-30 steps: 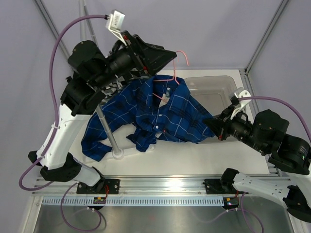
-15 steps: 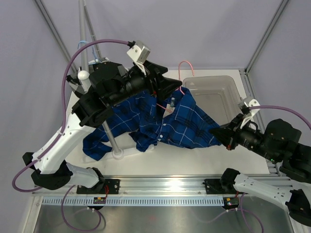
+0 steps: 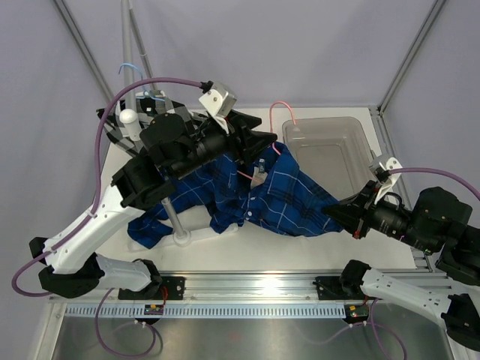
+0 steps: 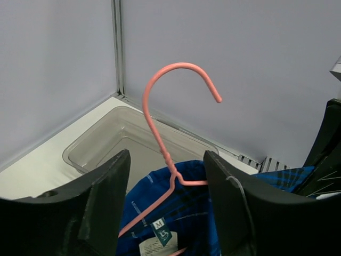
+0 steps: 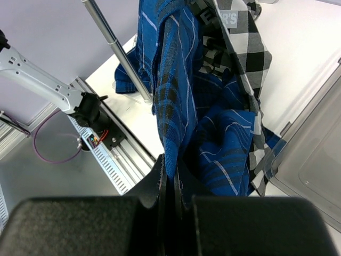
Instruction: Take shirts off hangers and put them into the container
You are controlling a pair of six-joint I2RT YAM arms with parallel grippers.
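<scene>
The left gripper [image 4: 166, 160] is seen with its fingers [image 4: 106, 202] spread apart. The neck of the pink hanger [image 4: 154, 117] is framed between them and is touched by neither. The hook is raised above the fingertips, and the collar of the blue plaid shirt [image 4: 186, 213] is draped on the hanger just below them. The container [image 4: 101, 146] is set beyond the fingers and slightly to their left. The right gripper [image 5: 171, 184] is pinched tight on a fold of the blue plaid shirt, which is stretched straight away from its fingertips. The rack pole [image 5: 114, 45] is seen beyond them to the left. The checked shirt [image 5: 245, 48] is hung beyond the fingertips, to the right of the blue cloth, and the container's rim is seen further right.
</scene>
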